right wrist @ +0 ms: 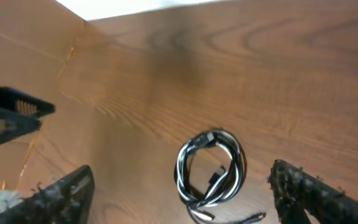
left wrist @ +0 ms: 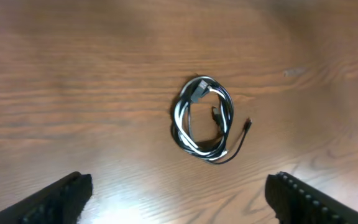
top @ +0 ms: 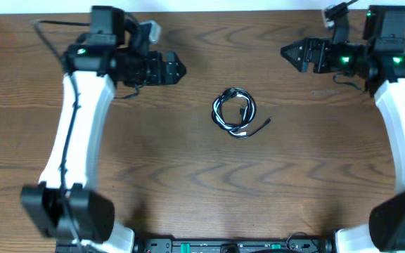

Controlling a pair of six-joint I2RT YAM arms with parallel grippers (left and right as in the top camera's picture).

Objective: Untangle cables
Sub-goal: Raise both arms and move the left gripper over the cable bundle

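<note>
The black and white cables lie coiled together in one small ring on the wooden table, near its middle, with a black plug end trailing to the right. The coil also shows in the left wrist view and in the right wrist view. My left gripper is open and empty, held above the table to the upper left of the coil; its fingers show wide apart. My right gripper is open and empty, to the upper right of the coil; its fingers show either side of it.
The wooden table has its back edge along the top of the overhead view. The left arm's gripper tip shows at the left of the right wrist view. Both arm bases stand along the front edge.
</note>
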